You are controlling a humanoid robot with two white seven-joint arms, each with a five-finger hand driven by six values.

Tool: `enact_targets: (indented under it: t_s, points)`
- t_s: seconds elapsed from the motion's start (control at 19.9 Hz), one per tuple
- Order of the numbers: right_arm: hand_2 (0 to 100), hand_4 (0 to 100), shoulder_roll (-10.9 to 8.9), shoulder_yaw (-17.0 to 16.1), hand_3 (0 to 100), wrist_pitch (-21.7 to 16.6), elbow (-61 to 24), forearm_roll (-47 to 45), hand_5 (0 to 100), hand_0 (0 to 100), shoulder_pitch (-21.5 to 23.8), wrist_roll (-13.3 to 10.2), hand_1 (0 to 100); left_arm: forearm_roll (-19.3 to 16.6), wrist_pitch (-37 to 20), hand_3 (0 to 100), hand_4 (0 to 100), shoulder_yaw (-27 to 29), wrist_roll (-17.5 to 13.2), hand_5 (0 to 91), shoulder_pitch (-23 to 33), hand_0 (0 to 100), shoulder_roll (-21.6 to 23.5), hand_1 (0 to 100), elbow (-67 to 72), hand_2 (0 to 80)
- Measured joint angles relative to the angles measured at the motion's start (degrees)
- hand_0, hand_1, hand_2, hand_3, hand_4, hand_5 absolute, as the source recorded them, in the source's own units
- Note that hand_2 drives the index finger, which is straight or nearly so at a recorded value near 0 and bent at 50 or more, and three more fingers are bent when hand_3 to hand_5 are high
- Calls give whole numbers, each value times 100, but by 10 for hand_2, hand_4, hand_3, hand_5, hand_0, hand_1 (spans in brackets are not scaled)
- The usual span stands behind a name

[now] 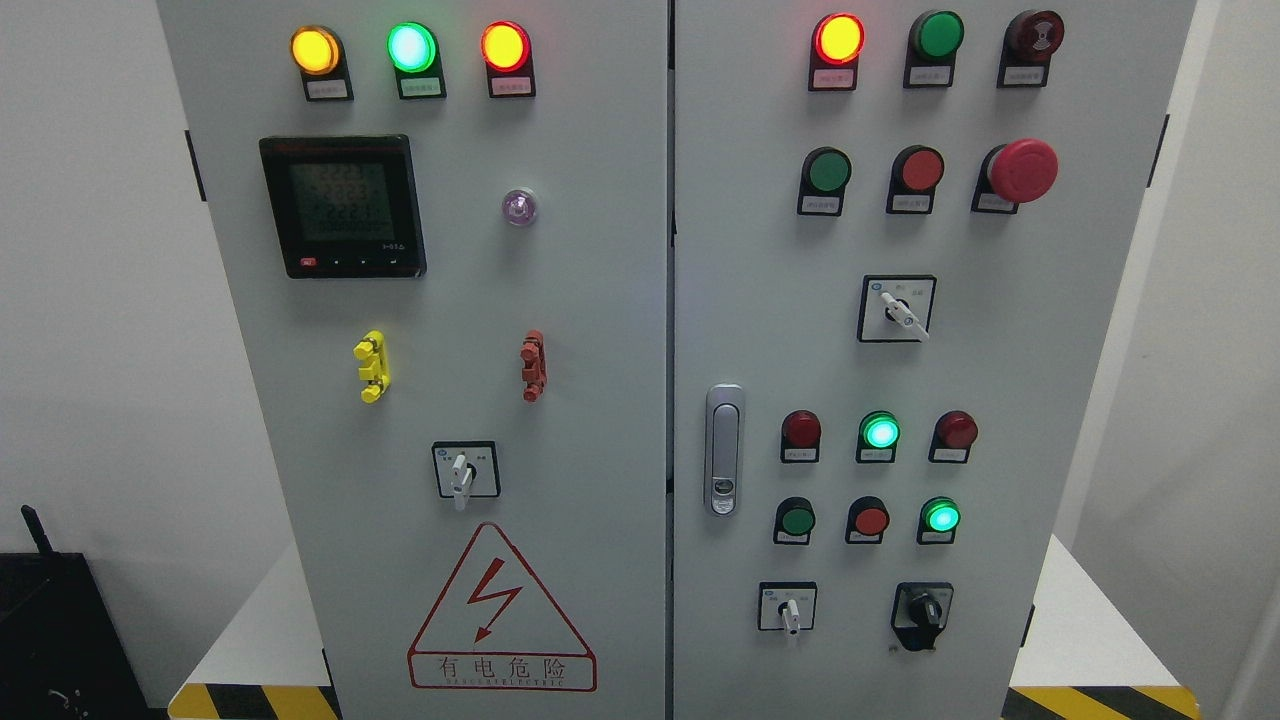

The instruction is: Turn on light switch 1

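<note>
A grey two-door electrical cabinet [600, 300] fills the head view. On the right door are several rotary switches: a white-handled one [898, 309] in the upper middle with its handle pointing down-right, a small white one [789, 608] at the lower left, and a black knob [922, 612] at the lower right. The left door carries another white-handled switch [461, 474] pointing down. I cannot tell which of them is switch 1. Neither hand is in view.
Lit yellow, green and red lamps [411, 47] line the left door's top, above a meter [342, 205]. The right door has push buttons, a red emergency stop [1022, 170], lit green lamps [880, 432] and a door handle [723, 449]. A black box [60, 630] sits at lower left.
</note>
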Motion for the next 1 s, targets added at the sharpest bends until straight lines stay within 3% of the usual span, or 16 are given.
enact_targets:
  t_s: [0.6,0.65,0.7,0.9,0.95,1.0]
  points:
    - [0,0,0,0,0,0,0,0,0,307,0,0,0,0,35,0,0,38,41,0,809,254,248,0,-2814,0]
    - [0,0,0,0,0,0,0,0,0,307,0,0,0,0,36,0,33,64,30,0,868,265,259,4,-3107,0]
    - [0,0,0,0,0,0,0,0,0,307,0,0,0,-20,37,64,180,100,27,0,926,275,271,15,-3412,0]
    - [0,0,0,0,0,0,0,0,0,307,0,0,0,-129,41,243,333,210,6,0,1087,305,304,66,-4709,0]
    - [0,0,0,0,0,0,0,0,0,307,-1,0,0,-147,41,297,395,230,4,18,1102,320,310,107,-5028,24]
    - [0,0,0,0,0,0,-1,0,0,307,-1,0,0,-164,42,336,450,251,-9,97,1104,338,317,154,-5353,57]
